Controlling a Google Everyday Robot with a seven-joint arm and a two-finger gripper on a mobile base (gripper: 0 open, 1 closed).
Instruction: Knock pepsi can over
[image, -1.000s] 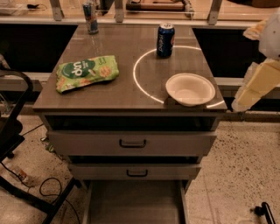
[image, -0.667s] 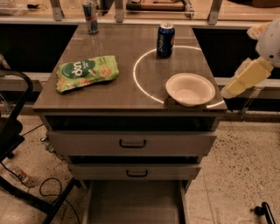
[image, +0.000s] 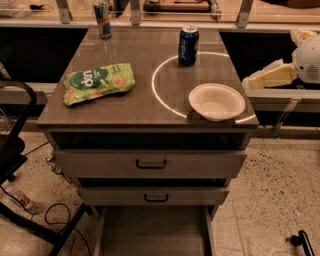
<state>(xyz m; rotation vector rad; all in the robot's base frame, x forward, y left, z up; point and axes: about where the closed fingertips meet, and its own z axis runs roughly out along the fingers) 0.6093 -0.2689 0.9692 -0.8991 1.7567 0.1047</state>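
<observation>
The pepsi can (image: 188, 46) is short and dark blue with a silver top and white lettering. It stands upright near the back of the wooden tabletop (image: 140, 107), right of centre. My gripper (image: 255, 80) is a cream-coloured piece on the white arm at the right edge of the view. It hangs beyond the table's right edge, pointing left, well to the right of the can and slightly nearer the front, apart from it.
A white bowl (image: 216, 101) sits at the front right of the tabletop, between the gripper and the front edge. A green snack bag (image: 97, 82) lies at the left. A slim, taller can (image: 102, 19) stands at the back left. Three drawers (image: 150, 164) are below.
The arm has swung backward on the right side. The gripper, which pointed down beside the table's front right corner, is now farther back and points left toward the table edge. The can stands unmoved.
</observation>
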